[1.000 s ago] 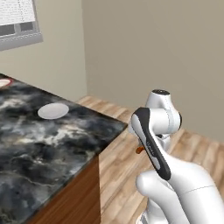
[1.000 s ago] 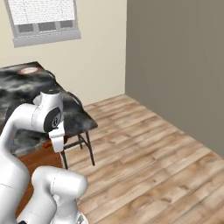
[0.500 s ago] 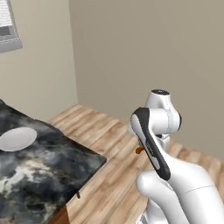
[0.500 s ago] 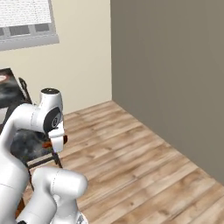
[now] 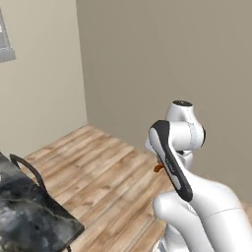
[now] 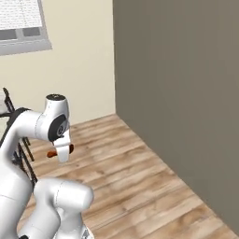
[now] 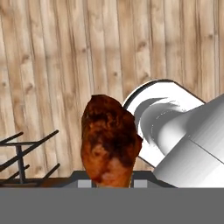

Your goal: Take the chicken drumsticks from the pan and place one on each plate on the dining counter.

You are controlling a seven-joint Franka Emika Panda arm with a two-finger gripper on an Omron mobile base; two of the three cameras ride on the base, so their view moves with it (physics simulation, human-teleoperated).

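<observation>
A browned chicken drumstick lies level between the fingers of my gripper, which is shut on it. Over the wooden floor, the gripper hangs from the folded arm with the drumstick sticking out on both sides of it. From the left, an orange bit of the drumstick peeks out beside the dark arm link. A corner of the marbled dining counter lies at the lower left. The pan and the plates are out of view.
A black metal chair frame stands by the counter's corner, also seen as the chair frame and the chair frame. Wooden floor spreads ahead to grey and beige walls. A window sits high on the left.
The whole picture has swung: the camera has turned, so the counter has slid off to the left and its plate has left the frame. The drumstick stays held in the shut gripper.
</observation>
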